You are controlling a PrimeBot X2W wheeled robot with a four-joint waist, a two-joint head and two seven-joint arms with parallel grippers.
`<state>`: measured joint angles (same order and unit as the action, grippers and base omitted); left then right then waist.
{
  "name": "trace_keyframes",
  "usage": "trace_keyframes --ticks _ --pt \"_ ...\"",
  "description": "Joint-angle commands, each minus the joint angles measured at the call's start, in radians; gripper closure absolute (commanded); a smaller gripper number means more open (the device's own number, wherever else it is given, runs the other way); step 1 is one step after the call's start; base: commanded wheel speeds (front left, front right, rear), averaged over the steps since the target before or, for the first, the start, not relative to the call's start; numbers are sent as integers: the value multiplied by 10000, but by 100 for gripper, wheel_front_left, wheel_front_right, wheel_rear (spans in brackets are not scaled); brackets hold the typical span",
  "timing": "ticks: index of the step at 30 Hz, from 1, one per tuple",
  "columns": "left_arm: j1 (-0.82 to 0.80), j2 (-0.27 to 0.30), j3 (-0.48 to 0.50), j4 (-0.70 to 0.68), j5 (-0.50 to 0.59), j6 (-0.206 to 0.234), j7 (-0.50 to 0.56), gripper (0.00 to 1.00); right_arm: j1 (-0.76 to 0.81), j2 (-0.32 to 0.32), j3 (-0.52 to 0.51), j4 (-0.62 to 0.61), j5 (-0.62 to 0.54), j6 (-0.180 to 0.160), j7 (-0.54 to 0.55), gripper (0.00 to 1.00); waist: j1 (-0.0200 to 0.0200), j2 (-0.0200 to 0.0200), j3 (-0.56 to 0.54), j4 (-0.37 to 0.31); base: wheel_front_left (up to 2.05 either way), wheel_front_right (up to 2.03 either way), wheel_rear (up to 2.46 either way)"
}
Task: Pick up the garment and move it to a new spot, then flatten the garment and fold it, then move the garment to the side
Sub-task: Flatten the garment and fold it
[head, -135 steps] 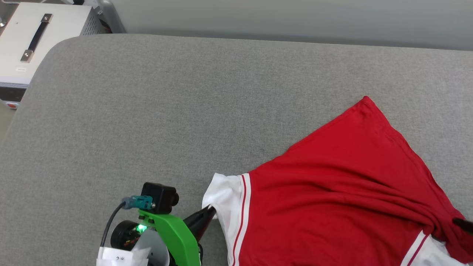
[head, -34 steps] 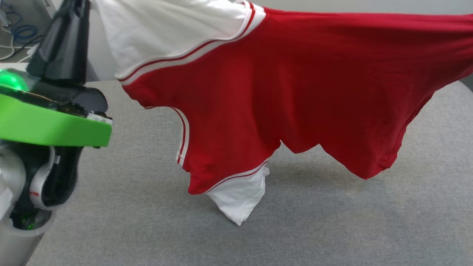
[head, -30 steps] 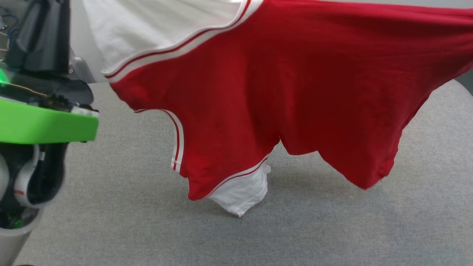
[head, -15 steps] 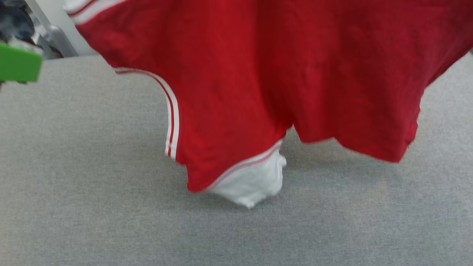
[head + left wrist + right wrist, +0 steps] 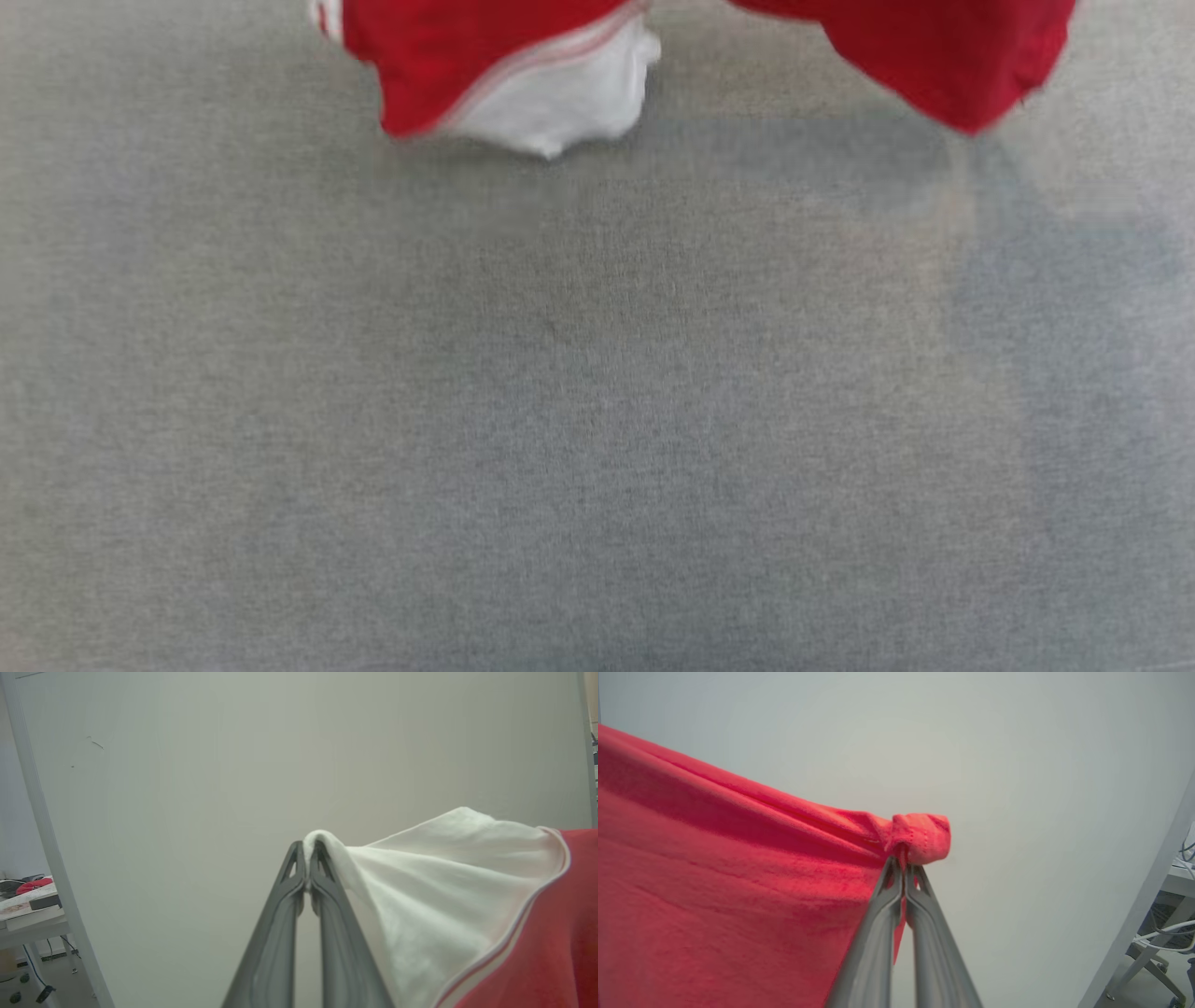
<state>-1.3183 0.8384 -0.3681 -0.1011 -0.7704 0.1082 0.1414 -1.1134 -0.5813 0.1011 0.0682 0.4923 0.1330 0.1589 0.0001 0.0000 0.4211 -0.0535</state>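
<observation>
Pick-up is done. I've got the red jersey T-shirt point(image 5: 714, 858) off the grey padded surface point(image 5: 597, 420), hanging stretched between both arms. My left gripper point(image 5: 307, 851) is pressed together on the edge of a white sleeve point(image 5: 420, 891). My right gripper point(image 5: 903, 863) pinches a bunched red corner point(image 5: 922, 842), probably hem, and both are raised against a plain pale wall point(image 5: 187, 765).

The head view is blurred. The shirt's lower edge dangles along the top, with the other white sleeve point(image 5: 560, 93) hanging lowest. I can't tell whether that sleeve is touching the surface or just above it. A red flap point(image 5: 962, 56) hangs off to its right. I can't see the chest print from here.

My read is mid-carry to the new spot, with nothing laid down yet. What's left is to set it down, flatten it, fold it, then move it to the side. The grips look thin, so either one could slip if I swing it.
</observation>
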Motion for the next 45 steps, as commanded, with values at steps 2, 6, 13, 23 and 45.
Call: trace_keyframes --ticks 2,6,13,23,45 --pt "-1248 -78 -65 830 425 -308 -46 100 -1046 188 221 760 -342 -23 -341 100 -1 0 1798 -255 0 0 0" --pt "-3078 -489 -331 2467 1005 -853 -365 100 -2610 711 739 2167 -841 -23 -944 100 -1 0 2387 -340 0 0 0" --pt "-5709 -1300 -717 5366 2126 -1242 -1514 100 -4986 1546 922 4576 -1916 -23 -2148 100 -1 0 3079 -363 0 0 0" --pt "-7760 -2266 -925 8201 2891 -1528 -3724 100 -6840 2330 494 7013 -3369 -23 -3832 100 -1 0 3670 -178 0 0 0" --pt "-985 -3843 -93 6590 2123 -2356 -4030 100 -2684 2644 1157 5697 -3473 -23 -4205 100 -1 0 2793 393 0 0 0"
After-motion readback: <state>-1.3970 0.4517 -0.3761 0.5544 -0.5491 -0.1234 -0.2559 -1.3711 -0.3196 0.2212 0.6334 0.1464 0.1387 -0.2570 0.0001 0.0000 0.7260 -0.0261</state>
